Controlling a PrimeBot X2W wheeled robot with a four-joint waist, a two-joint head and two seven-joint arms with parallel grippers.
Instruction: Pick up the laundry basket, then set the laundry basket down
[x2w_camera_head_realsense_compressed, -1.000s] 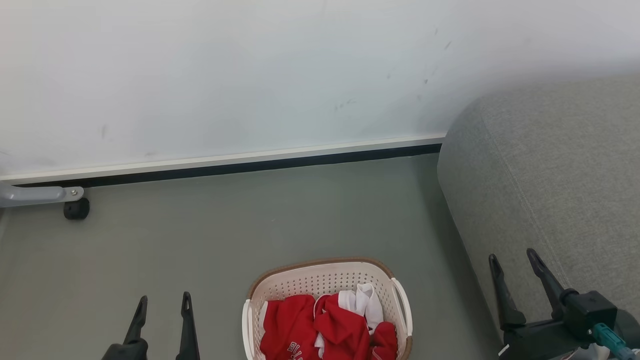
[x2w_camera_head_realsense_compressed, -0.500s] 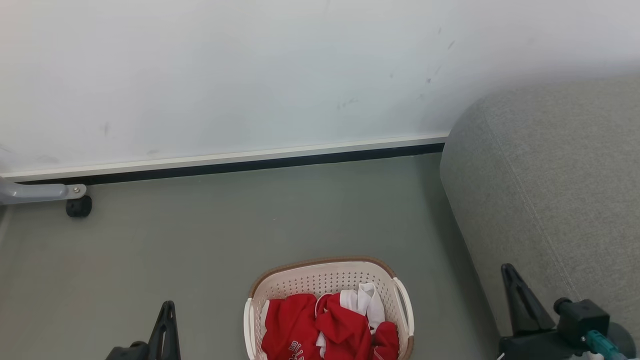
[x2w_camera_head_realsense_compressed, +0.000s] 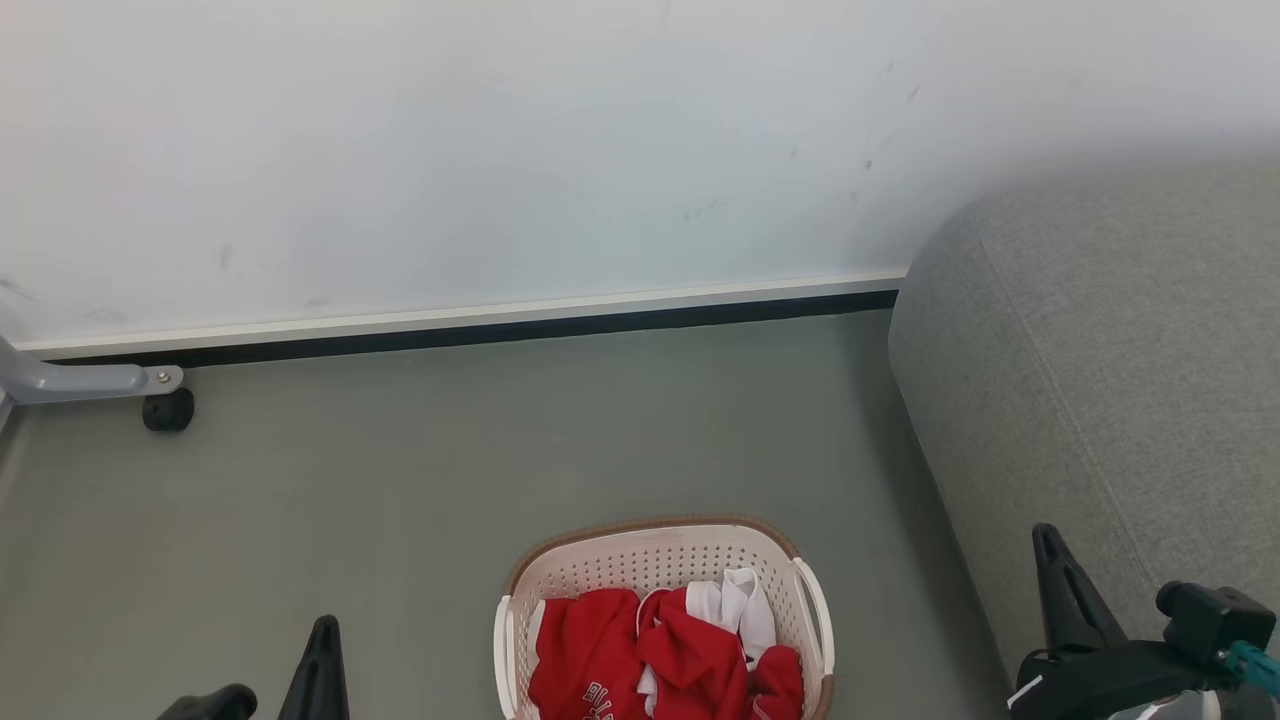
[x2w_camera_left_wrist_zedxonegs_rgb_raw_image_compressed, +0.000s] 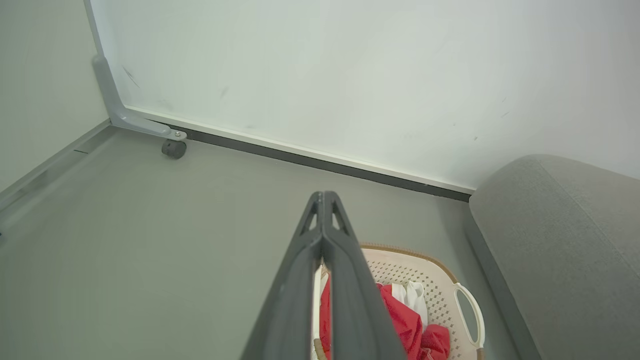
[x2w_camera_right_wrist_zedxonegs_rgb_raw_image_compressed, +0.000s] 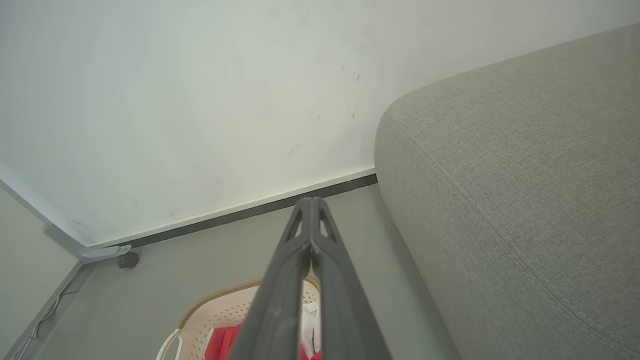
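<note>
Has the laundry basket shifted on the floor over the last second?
No. The laundry basket keeps its spot against the grey sofa and the baseboard; the whole head view drifted slightly, so the camera moved.

- laundry basket (x2w_camera_head_realsense_compressed: 640, 565): cream-white, perforated in dots, brown woven-look rim.
- clothes (x2w_camera_head_realsense_compressed: 590, 660) inside: red, some white.
- floor (x2w_camera_head_realsense_compressed: 450, 450): plain grey-green.
- sofa (x2w_camera_head_realsense_compressed: 1100, 350): grey, fine weave.
- wall (x2w_camera_head_realsense_compressed: 500, 150): white; black strip at its foot.
- left gripper (x2w_camera_left_wrist_zedxonegs_rgb_raw_image_compressed: 324, 196) and right gripper (x2w_camera_right_wrist_zedxonegs_rgb_raw_image_compressed: 311, 200): black.
</note>
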